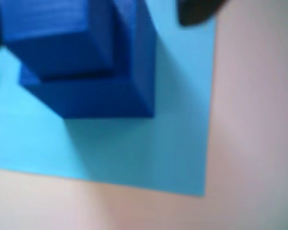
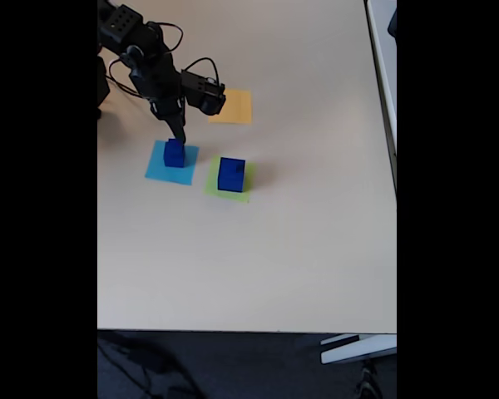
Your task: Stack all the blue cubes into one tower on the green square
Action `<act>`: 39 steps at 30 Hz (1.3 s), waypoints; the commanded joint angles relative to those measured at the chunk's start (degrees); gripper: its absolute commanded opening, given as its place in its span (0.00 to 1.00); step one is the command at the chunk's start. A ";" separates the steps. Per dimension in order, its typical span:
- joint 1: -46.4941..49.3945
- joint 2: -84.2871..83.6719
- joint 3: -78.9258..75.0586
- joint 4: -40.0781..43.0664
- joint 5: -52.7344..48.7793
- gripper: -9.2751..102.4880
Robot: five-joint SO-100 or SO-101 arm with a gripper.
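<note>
Two stacked blue cubes (image 1: 86, 62) blur; gripper (image 2: 180, 138) jaws unreadable.

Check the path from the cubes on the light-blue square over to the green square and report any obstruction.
Nothing visible blocks it. The stacked blue cubes sit under the gripper; bare table separates them from the green square, which already carries a larger blue cube.

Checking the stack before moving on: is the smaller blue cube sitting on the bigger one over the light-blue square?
Touching. The wrist view shows the smaller blue cube resting on the bigger cube, no gap.
</note>
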 commanded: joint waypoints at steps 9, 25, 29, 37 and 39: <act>2.37 1.23 -0.35 -1.23 -2.02 0.25; 4.22 -1.23 0.35 -1.58 -2.72 0.24; 4.83 -1.41 1.05 -2.02 -2.90 0.24; 5.54 -2.55 1.23 -2.64 -3.25 0.23; 5.54 -2.55 1.58 -2.64 -2.99 0.22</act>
